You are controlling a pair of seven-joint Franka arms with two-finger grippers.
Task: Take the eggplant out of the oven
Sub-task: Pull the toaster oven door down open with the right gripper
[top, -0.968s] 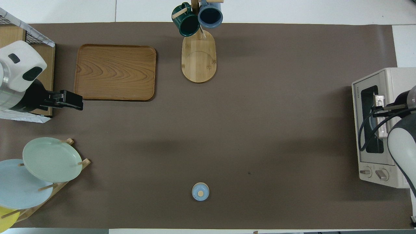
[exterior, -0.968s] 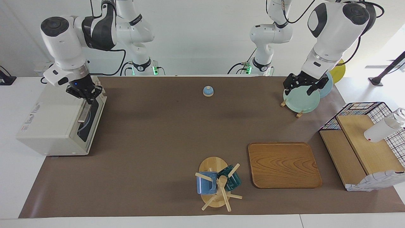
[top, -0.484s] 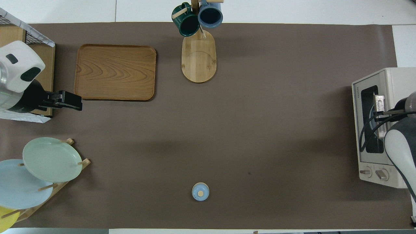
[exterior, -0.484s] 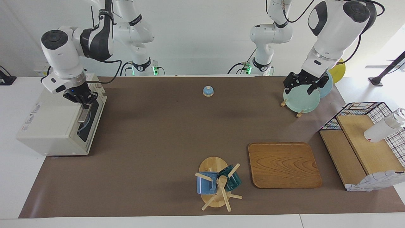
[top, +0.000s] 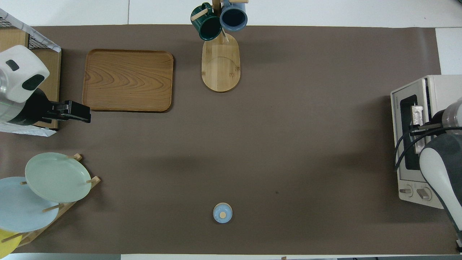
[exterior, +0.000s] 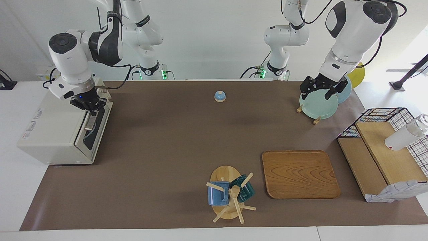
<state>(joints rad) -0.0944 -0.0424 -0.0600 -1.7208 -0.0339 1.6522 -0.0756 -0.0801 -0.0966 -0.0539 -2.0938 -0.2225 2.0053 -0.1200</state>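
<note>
1. Facing view: the right end effector (exterior: 91, 107), fingers together, sits on the metal bar handle (exterior: 89, 122) of the boxy cream-white toaster oven (exterior: 50, 134), whose door stands slightly ajar.
2. Eggplant: hidden, cannot tell where.
3. The left end effector (exterior: 321, 92), fingers apart, waits over the brown mat between the wooden tray and the plates.

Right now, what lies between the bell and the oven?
Nothing: in both views only bare brown mat separates the bell from the oven.
</note>
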